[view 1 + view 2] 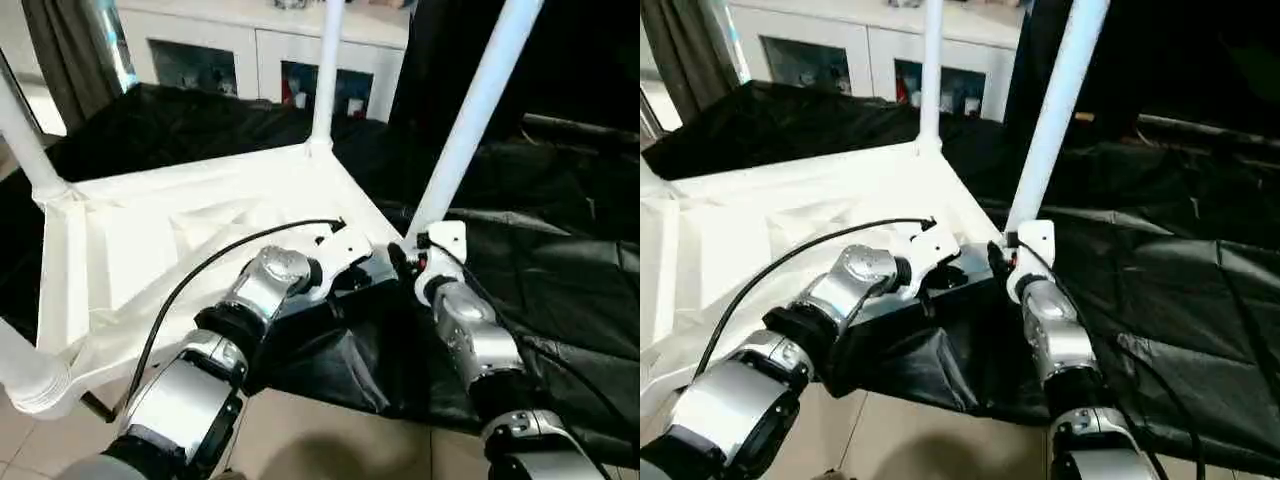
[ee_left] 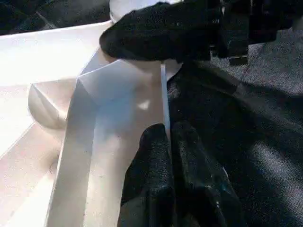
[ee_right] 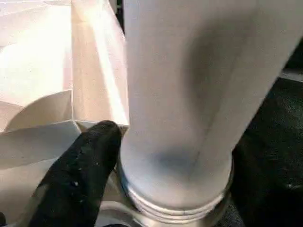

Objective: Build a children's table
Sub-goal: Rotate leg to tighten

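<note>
Last step in hand, by the look: seating the fourth leg (image 1: 470,120) in the near-right corner socket of the upturned tabletop (image 1: 150,240), which lies on black sheeting. Right gripper (image 3: 142,189) spread around the leg's base, left gripper (image 2: 173,175) pressed together at the tabletop's rim just beside it. Next, probably, a twist or push to seat the leg

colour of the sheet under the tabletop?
Black, wrinkled sheet beneath the white tabletop; clearest in the left eye view.

Two silver metallic forearms, the left forearm (image 1: 185,395) and the right forearm (image 1: 478,345), are built of rounded segments joined by black ribbed collars. Each ends in a white wrist housing. A black cable (image 1: 215,262) arcs along the left arm. The left gripper (image 2: 171,142) and right gripper (image 3: 99,142) carry matte black, slightly textured fingers.
</note>
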Motion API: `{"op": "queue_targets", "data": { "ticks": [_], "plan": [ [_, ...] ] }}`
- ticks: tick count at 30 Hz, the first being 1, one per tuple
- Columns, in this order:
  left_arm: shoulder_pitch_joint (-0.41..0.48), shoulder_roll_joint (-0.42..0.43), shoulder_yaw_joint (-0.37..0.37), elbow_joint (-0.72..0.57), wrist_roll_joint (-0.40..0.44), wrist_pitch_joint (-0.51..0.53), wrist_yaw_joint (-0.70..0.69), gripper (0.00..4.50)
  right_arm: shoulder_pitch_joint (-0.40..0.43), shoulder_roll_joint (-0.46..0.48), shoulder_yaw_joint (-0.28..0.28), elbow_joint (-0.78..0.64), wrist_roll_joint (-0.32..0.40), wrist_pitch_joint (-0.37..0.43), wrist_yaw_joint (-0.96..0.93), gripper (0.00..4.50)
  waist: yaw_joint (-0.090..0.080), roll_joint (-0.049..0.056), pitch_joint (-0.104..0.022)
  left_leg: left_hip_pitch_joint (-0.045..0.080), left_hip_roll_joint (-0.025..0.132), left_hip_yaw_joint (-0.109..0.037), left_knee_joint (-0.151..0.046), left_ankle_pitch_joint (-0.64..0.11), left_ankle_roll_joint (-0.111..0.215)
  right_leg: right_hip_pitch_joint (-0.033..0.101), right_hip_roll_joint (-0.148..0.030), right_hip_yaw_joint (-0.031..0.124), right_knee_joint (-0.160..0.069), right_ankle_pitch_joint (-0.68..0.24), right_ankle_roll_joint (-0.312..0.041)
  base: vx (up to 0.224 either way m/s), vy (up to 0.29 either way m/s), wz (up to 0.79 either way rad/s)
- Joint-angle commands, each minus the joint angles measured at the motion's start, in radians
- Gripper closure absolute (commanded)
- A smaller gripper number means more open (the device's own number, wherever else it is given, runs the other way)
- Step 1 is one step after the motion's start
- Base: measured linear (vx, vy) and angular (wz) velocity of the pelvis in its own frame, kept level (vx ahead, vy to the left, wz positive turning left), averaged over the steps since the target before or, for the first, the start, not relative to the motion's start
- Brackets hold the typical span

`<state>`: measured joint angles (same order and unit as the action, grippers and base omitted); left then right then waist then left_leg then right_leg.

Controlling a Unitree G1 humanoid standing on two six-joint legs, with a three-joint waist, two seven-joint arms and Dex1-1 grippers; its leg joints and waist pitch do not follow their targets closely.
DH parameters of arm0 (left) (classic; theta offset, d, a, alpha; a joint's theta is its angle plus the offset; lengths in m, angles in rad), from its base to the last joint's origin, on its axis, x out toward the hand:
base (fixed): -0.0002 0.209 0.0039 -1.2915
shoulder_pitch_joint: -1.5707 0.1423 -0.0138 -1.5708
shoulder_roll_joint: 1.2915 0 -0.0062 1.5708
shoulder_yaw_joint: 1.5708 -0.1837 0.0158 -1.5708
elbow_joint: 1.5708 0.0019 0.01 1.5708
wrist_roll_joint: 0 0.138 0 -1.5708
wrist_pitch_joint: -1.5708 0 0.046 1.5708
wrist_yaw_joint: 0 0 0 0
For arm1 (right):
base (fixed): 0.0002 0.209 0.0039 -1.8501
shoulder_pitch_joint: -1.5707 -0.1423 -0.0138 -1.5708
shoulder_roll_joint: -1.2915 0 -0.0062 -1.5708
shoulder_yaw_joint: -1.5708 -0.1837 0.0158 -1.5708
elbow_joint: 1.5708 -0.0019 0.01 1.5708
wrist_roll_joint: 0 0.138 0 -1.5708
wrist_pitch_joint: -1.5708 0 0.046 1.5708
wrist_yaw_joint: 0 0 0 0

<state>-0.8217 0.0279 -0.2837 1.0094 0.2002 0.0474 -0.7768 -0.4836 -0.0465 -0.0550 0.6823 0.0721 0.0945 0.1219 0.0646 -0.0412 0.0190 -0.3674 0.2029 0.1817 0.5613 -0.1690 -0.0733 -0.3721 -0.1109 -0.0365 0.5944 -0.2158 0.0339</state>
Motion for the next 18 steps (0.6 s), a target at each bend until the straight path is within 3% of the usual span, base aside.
{"op": "queue_targets", "data": {
  "ticks": [1, 4, 9, 11, 13, 15, 18],
  "plan": [
    [0.029, -0.042, -0.022, 0.035, -0.004, -0.023, 0.008, 4.5, -0.006, 0.033, 0.077, 0.025, -0.006, 0.004, 0.07, 0.66, 0.002, -0.007, -0.028, 0.01, 0.021, -0.007, -0.081, -0.359, -0.006, 0.007, -0.027, 0.021, -0.09, -0.295, -0.14, 0.0, 0.0, 0.0],
    [0.027, -0.002, -0.029, 0.041, 0.007, -0.042, -0.038, 4.5, -0.001, -0.02, 0.09, 0.013, -0.014, -0.025, 0.144, 0.66, 0.002, -0.009, -0.029, 0.007, 0.021, -0.007, -0.08, -0.352, 0.001, 0.01, -0.029, 0.02, -0.092, -0.306, -0.134, 0.0, 0.0, 0.0],
    [0.031, 0.085, -0.04, 0.02, 0.006, -0.071, -0.188, 4.5, 0.037, -0.149, 0.133, -0.065, 0.003, -0.038, 0.431, 0.66, 0.007, -0.011, -0.03, 0.001, 0.023, -0.004, -0.075, -0.307, 0.031, 0.018, -0.027, 0.02, -0.087, -0.233, -0.153, 0.0, 0.0, 0.0],
    [0.034, 0.124, -0.044, 0.01, 0.0, -0.086, -0.26, 4.5, 0.063, -0.205, 0.163, -0.124, 0.024, -0.026, 0.565, 0.66, 0.009, -0.012, -0.034, 0.001, 0.023, -0.002, -0.072, -0.269, 0.037, 0.021, -0.028, 0.019, -0.08, -0.183, -0.171, 0.0, 0.0, 0.0],
    [0.036, 0.172, -0.048, 0.002, -0.007, -0.097, -0.341, 4.5, 0.087, -0.276, 0.198, -0.179, 0.045, -0.014, 0.706, 0.66, 0.012, -0.015, -0.039, -0.003, 0.024, -0.002, -0.063, -0.188, 0.069, 0.03, -0.023, 0.017, -0.063, -0.047, -0.198, 0.0, 0.0, 0.0],
    [0.037, 0.187, -0.048, 0.0, -0.011, -0.1, -0.368, 4.5, 0.088, -0.293, 0.204, -0.187, 0.049, -0.015, 0.736, 0.66, 0.01, -0.012, -0.038, -0.002, 0.024, -0.001, -0.06, -0.155, 0.086, 0.027, -0.022, 0.016, -0.055, 0.025, -0.227, 0.0, 0.0, 0.0],
    [0.04, 0.22, -0.047, -0.011, -0.026, -0.097, -0.44, 4.5, 0.082, -0.317, 0.205, -0.19, 0.063, -0.002, 0.796, 0.66, 0.006, -0.015, -0.039, 0.003, 0.026, 0.001, -0.058, -0.156, 0.085, 0.027, -0.022, 0.017, -0.05, 0.046, -0.268, 0.0, 0.0, 0.0]
  ]
}}
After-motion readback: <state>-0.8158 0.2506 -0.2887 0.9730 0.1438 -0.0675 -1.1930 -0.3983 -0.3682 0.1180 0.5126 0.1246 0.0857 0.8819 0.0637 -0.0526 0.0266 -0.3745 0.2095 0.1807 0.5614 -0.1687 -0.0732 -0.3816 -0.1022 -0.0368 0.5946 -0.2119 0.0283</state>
